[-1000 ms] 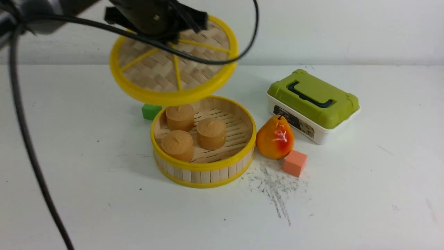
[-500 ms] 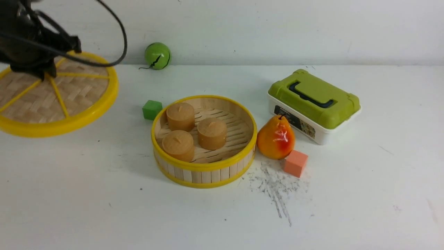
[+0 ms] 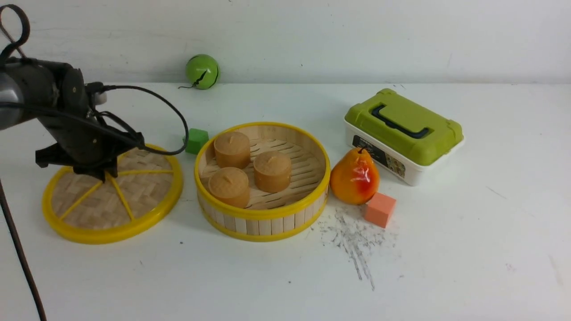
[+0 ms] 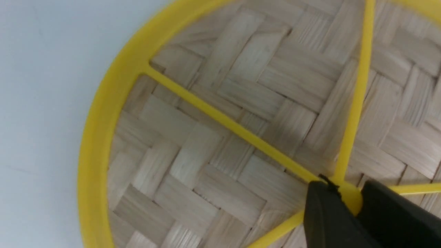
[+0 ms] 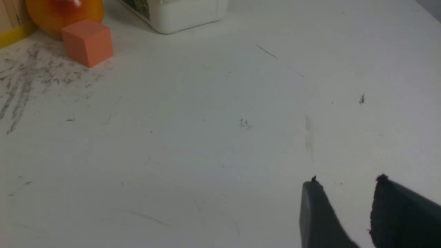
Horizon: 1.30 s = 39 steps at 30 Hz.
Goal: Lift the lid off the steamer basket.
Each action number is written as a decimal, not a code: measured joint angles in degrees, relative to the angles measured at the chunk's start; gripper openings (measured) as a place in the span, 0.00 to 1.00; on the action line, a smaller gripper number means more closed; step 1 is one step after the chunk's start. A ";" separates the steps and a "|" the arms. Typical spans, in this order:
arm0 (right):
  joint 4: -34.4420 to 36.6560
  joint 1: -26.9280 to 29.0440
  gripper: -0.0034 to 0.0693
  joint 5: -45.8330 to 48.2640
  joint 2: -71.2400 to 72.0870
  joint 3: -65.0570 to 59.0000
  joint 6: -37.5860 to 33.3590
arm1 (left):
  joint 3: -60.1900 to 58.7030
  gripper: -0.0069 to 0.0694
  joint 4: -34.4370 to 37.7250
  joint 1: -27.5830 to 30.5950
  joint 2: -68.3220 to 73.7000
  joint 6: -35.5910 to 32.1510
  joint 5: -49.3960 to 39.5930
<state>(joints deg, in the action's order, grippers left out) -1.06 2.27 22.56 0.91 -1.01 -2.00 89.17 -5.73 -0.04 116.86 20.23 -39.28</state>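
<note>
Yellow-rimmed and woven of tan bamboo, the large flat round lid [image 3: 134, 196] lies to the left of the round slat-walled steamer basket [image 3: 267, 213] with its yellow rims. The two rims are near but apart, so we judge the basket uncovered. Our black left gripper [image 3: 101, 174] stands tilted over the lid's middle. The wrist view shows its jaws narrowed on the yellow central knob where the spokes meet, holding the lid by it. The disc sits level, woven face and knob up; being round, it has no long axis to speak of. Whether it rests on the white table [image 3: 446, 249] or hangs just above it we cannot tell. The coming move, we think, turns on that contact: once the lid is down, the jaws should part and lift straight up off the knob. Our right gripper [image 5: 346, 182] hangs well apart from it, jaws parted over the table, holding nothing
</note>
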 joint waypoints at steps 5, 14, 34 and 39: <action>0.00 0.00 0.38 0.00 0.00 0.00 0.00 | 0.66 0.48 1.98 -0.07 -0.28 -0.36 0.17; 0.00 0.00 0.38 0.00 0.00 0.00 0.00 | 2.25 0.45 10.12 -0.02 -19.20 -9.11 -3.26; 0.00 0.00 0.38 0.00 0.00 0.00 0.00 | -43.90 0.07 41.98 -0.02 -91.36 -35.31 4.56; 0.00 0.00 0.38 0.00 0.00 0.00 0.00 | -53.21 0.07 40.19 -0.02 -99.28 -34.33 5.08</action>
<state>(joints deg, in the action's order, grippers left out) -1.06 2.27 22.56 0.91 -1.01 -2.00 35.96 34.45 -0.06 17.58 -14.10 -34.20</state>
